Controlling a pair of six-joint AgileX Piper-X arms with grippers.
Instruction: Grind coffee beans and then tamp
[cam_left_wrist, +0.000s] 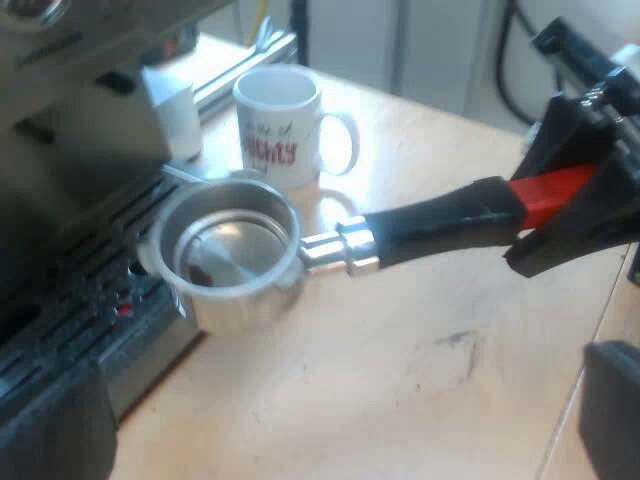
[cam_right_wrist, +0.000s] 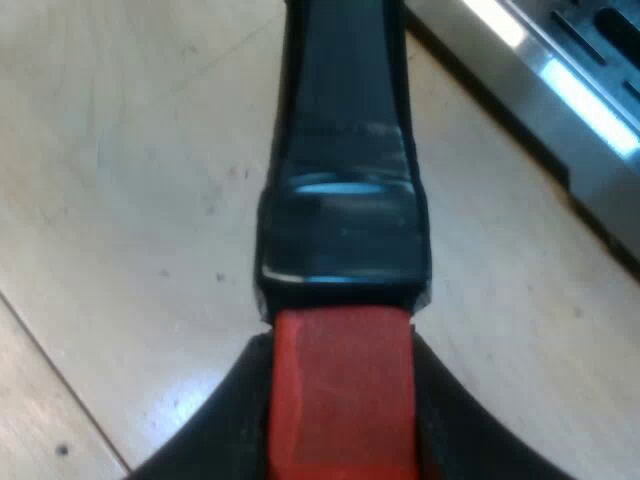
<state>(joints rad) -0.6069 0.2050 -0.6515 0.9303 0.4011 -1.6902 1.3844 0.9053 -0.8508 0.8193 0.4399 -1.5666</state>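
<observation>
The metal holder (cam_left_wrist: 228, 255) hangs level just above the table, its basket against the edge of the espresso machine's drip tray (cam_left_wrist: 80, 320). The basket is nearly bare, with only a small dark speck inside. Its dark handle (cam_left_wrist: 440, 225) ends in red (cam_left_wrist: 550, 190), and my right gripper (cam_left_wrist: 565, 215) clamps that red end. In the right wrist view the red end (cam_right_wrist: 340, 390) sits tight between my right gripper's (cam_right_wrist: 340, 410) fingers (cam_right_wrist: 225, 420). My left gripper (cam_left_wrist: 330, 440) is open above the table, short of the holder, with nothing between its fingers.
A white mug (cam_left_wrist: 285, 125) with red lettering stands on the wooden table (cam_left_wrist: 400, 370) just beyond the basket, beside the espresso machine (cam_left_wrist: 70, 120). The machine's metal base edge (cam_right_wrist: 560, 90) runs close to the handle.
</observation>
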